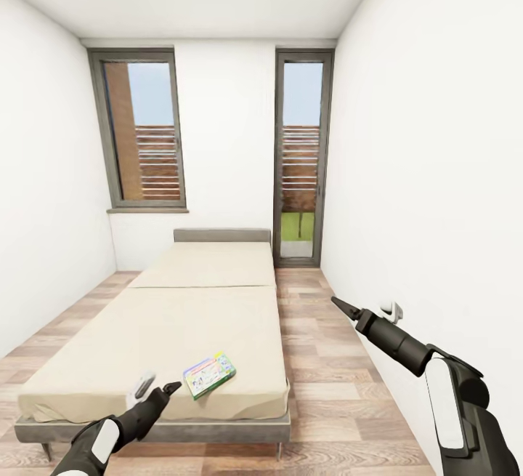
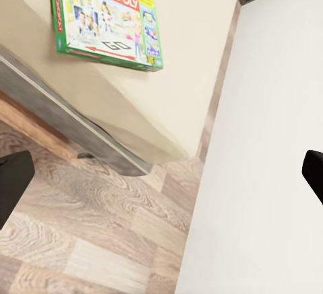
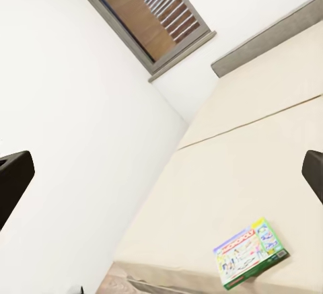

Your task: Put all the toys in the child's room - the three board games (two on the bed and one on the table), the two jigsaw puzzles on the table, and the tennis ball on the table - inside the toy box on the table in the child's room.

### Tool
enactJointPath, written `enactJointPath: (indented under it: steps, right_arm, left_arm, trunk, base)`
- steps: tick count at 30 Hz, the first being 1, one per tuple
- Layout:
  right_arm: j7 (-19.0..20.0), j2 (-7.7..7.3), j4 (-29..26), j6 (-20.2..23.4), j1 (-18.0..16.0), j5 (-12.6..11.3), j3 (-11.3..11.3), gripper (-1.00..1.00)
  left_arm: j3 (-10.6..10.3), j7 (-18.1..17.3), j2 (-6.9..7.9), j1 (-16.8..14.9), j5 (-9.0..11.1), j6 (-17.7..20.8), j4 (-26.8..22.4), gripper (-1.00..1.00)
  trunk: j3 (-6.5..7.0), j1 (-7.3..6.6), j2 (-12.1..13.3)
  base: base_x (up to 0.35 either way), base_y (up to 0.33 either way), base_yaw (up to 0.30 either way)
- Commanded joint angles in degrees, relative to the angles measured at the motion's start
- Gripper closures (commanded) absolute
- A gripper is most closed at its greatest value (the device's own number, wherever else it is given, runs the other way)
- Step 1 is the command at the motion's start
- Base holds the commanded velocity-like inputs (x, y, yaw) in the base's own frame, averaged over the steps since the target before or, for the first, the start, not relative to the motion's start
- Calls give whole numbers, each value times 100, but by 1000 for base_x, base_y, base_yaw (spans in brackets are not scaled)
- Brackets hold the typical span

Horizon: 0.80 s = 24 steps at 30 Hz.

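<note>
One board game (image 1: 208, 374) beside left claw (image 1: 161, 389)

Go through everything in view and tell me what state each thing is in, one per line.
Board game: lying flat, face up, near the foot of the bed, untouched.
Bed: bare, two beige pads.
Left claw: open, empty, over the bed's foot edge beside the game.
Right claw: open, empty, raised over the floor.
</note>
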Motion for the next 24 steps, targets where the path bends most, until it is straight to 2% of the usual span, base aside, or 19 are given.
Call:
enactJointPath:
  steps: [1,9,20,24]
  right_arm:
    - [21,5,9,33,-6,-1,-15,-100]
    - [17,14,34,17,-8,-1,-7,-100]
    - [17,14,43,16,-7,-2,-15,-100]
    - [17,14,44,15,-6,-1,-15,-100]
  left_arm:
    - [26,-5,-3,-6,47,54,1,-100]
    - [27,-12,3,-5,51,87,-3,-100]
    - [27,-14,4,-6,54,99,-3,-100]
    - [27,-13,4,-5,54,100,-3,-100]
  trunk:
    - [-8,1,-4]
    - [-8,1,-4]
    - [-8,1,-4]
    - [-79,89,-165]
  base:
    - [125,-69,0]
    - [158,-94,0]
    - [16,-10,0]
    - [0,0,0]
